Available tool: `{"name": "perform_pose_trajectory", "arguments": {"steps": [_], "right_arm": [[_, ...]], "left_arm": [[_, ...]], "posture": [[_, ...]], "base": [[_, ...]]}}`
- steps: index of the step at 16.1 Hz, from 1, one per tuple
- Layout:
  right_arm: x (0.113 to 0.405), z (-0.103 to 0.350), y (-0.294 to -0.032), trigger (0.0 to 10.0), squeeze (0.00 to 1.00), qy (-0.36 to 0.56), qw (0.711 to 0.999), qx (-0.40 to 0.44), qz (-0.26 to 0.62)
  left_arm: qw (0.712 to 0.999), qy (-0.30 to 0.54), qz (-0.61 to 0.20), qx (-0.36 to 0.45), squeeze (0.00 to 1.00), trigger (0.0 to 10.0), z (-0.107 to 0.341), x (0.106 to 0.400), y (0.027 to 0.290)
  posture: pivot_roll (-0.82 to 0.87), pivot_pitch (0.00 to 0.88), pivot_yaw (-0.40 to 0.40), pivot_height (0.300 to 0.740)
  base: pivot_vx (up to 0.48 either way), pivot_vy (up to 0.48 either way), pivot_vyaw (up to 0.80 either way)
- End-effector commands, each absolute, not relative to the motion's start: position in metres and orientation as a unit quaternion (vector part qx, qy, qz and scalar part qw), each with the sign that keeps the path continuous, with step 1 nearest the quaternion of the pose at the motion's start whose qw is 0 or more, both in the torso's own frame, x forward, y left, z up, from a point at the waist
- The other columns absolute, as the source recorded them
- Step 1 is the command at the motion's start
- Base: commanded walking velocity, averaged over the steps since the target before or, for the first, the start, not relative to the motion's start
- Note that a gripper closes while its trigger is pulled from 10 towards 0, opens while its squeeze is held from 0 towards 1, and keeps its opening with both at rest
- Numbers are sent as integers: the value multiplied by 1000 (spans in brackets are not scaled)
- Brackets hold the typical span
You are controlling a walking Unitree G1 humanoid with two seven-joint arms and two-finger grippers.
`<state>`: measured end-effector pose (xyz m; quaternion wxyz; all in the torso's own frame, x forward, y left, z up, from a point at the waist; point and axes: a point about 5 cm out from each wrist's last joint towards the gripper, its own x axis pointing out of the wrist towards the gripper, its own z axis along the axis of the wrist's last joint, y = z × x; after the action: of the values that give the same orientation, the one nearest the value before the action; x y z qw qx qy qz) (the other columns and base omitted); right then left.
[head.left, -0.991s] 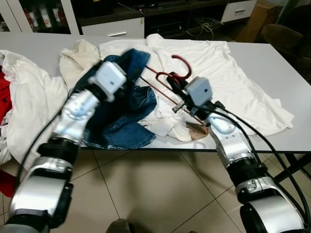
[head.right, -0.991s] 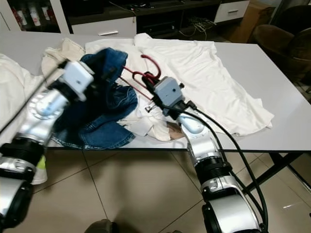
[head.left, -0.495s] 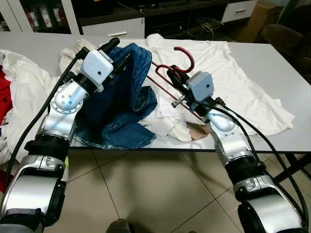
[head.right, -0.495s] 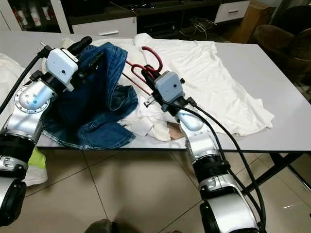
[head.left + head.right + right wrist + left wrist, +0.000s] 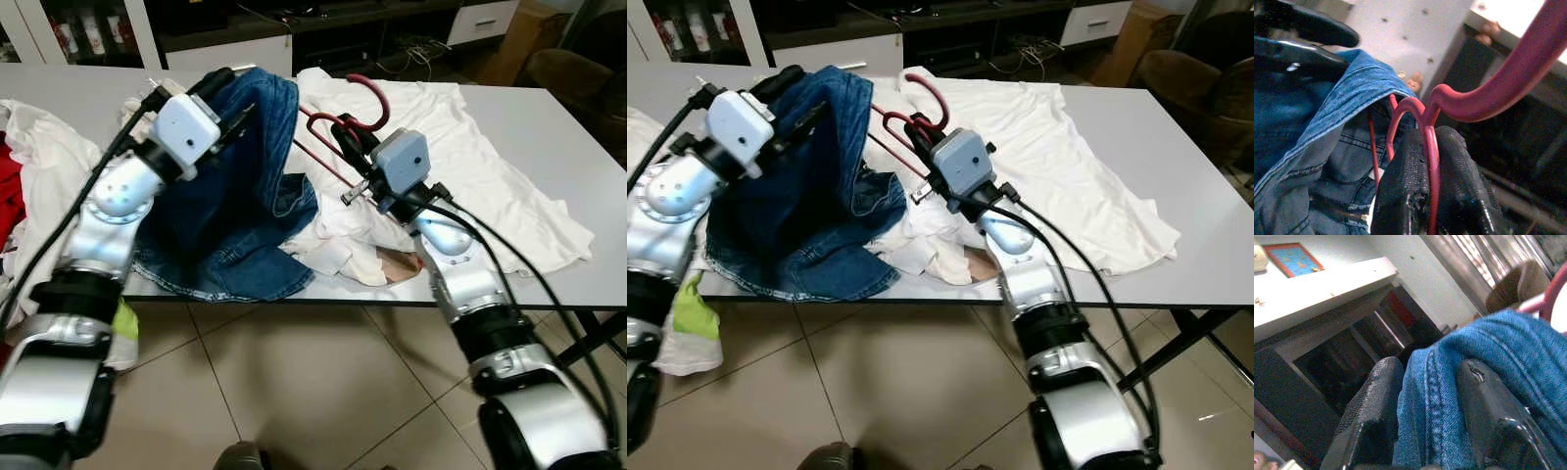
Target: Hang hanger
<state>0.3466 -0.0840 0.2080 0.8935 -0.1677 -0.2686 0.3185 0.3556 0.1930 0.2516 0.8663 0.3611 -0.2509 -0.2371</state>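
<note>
A dark red hanger [image 5: 364, 95] is lifted above the grey table [image 5: 549, 127], its hook pointing up and away. My right gripper [image 5: 345, 132] is shut on the hanger's neck; the right wrist view has the red wire [image 5: 1433, 161] pinched between the black fingers [image 5: 1400, 196]. Blue jeans [image 5: 245, 186] hang half raised over the table's left part. My left gripper [image 5: 223, 80] is shut on their top edge, and the left wrist view has denim [image 5: 1440, 396] clamped between both fingers [image 5: 1371, 416]. The hanger's lower bars run in behind the denim.
White shirts [image 5: 470, 157] lie spread over the table's middle and right, with more white cloth [image 5: 49, 186] and a red garment [image 5: 8, 196] at the left. Dark cabinets [image 5: 343, 29] stand behind the table. A brown armchair [image 5: 578, 78] is at the far right. Tiled floor [image 5: 294, 372] lies below.
My left gripper has raised the jeans higher and farther back. My right gripper has lifted the hanger up.
</note>
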Motion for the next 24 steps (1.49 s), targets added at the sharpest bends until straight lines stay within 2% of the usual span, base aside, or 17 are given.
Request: {"name": "perform_pose_trajectory", "arguments": {"steps": [1,2,3,4,7,10,11,12,15,18,24], "right_arm": [[343,217,-83,10000,0,-294,880,-181,326],[343,215,-85,10000,0,-291,880,-187,326],[342,213,-87,10000,0,-290,878,-200,325],[341,211,-88,10000,0,-290,875,-209,326],[336,206,-83,10000,0,-293,861,-238,341],[333,201,-81,10000,0,-294,846,-272,352],[331,199,-83,10000,0,-298,829,-305,361],[330,198,-84,10000,0,-303,815,-332,367],[329,196,-85,10000,0,-307,800,-357,373],[322,191,-80,10000,0,-317,767,-392,397],[321,190,-81,10000,0,-318,762,-396,401]], "left_arm": [[856,-243,-252,381,0,10000,250,354,191],[849,-238,-259,395,0,10000,250,352,194],[846,-236,-265,398,259,10000,250,349,198],[849,-234,-275,387,1000,10000,250,347,199],[840,-210,-323,382,1000,10000,243,341,193],[832,-215,-320,398,1000,10000,243,342,190],[819,-190,-344,417,0,10000,238,342,189],[812,-176,-356,428,0,10000,237,341,189],[809,-177,-354,434,0,10000,241,343,190],[792,-168,-361,462,0,10000,245,344,191],[788,-166,-366,467,0,10000,246,344,191]], "posture": [[152,0,-28,740],[154,0,-29,740],[155,0,-29,740],[155,0,-29,740],[153,0,-28,740],[151,0,-28,740],[152,0,-27,740],[154,0,-23,740],[156,0,-22,740],[157,0,-21,740],[160,0,-22,740]], "base": [[0,0,0],[0,0,0],[0,0,0],[0,0,0],[0,0,0],[0,0,0],[0,0,0],[0,0,0],[0,0,0],[0,0,0],[0,0,0]]}}
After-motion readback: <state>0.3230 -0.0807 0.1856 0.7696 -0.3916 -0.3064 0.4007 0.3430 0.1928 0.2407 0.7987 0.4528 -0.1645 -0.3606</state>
